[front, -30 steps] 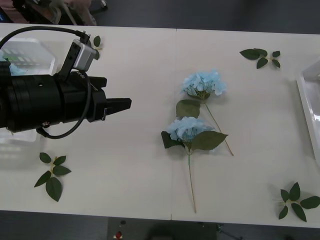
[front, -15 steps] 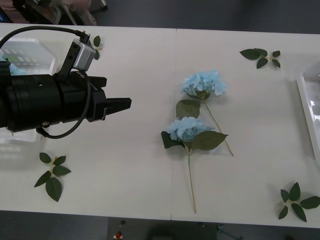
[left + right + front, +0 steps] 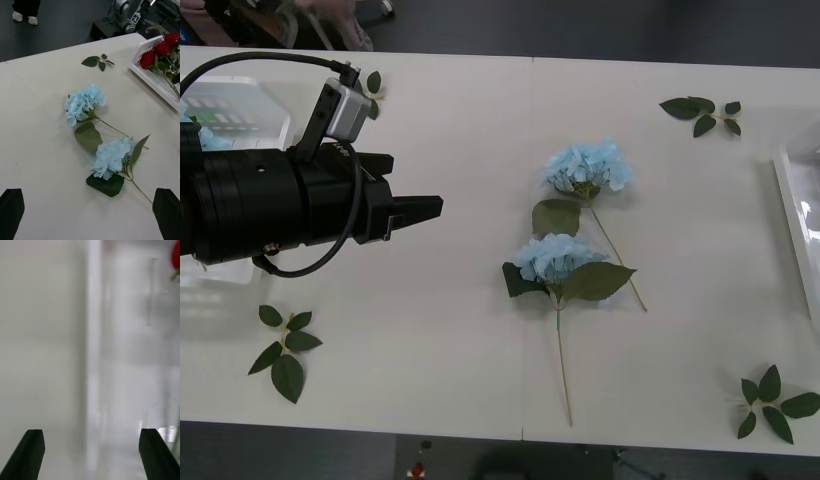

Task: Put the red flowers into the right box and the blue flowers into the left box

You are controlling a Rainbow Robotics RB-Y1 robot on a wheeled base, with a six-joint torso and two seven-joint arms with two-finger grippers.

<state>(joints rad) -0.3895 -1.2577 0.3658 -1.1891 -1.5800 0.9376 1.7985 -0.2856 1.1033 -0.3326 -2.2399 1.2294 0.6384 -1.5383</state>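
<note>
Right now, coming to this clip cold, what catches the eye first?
Two blue flowers lie side by side at the middle of the white table, stems pointing toward the robot. The big black left arm fills the table's left side, its left gripper aimed at them, jaws open. Red flowers already sit in the right box.
</note>
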